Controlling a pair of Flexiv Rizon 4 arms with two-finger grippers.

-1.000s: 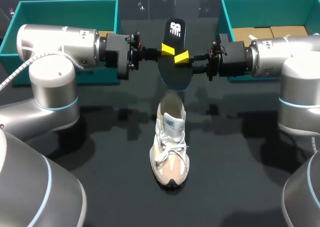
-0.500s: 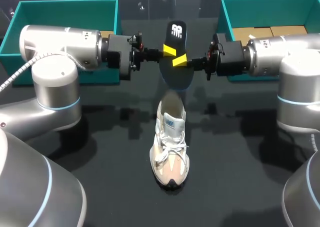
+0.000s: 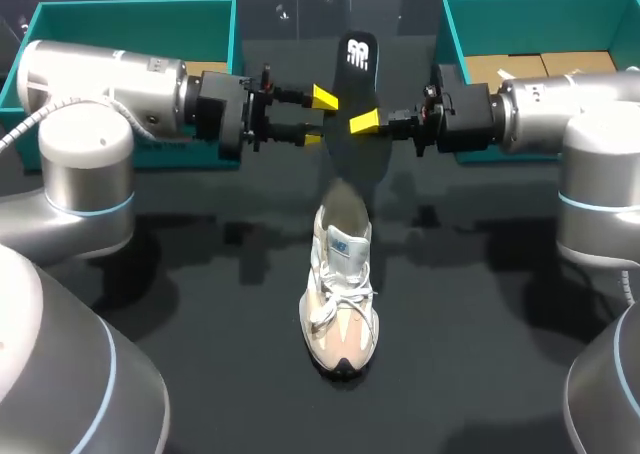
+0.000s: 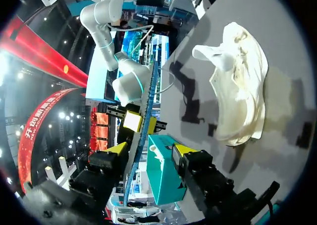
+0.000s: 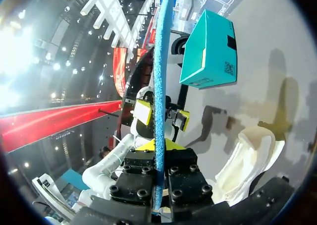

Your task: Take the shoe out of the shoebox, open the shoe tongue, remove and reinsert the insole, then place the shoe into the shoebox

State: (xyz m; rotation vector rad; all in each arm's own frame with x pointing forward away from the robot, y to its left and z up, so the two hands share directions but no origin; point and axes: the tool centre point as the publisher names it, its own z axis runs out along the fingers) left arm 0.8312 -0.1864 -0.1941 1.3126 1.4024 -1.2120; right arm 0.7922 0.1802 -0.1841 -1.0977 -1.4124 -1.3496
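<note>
Shoe upright on the table, just 6 o'clock of centre, toe to 6, opening to 12.

Insole is out of the shoe, held in the air at 12 o'clock of it, long axis running 12 to 6.

Right gripper enters from 3 o'clock, clenched on the insole's edge.

Left gripper enters from 9 o'clock, released. Its fingers are spread either side of the insole, and the left wrist view shows a gap at each.

Left teal box at 10 o'clock, right teal box at 2 o'clock, both well apart from the shoe.
</note>
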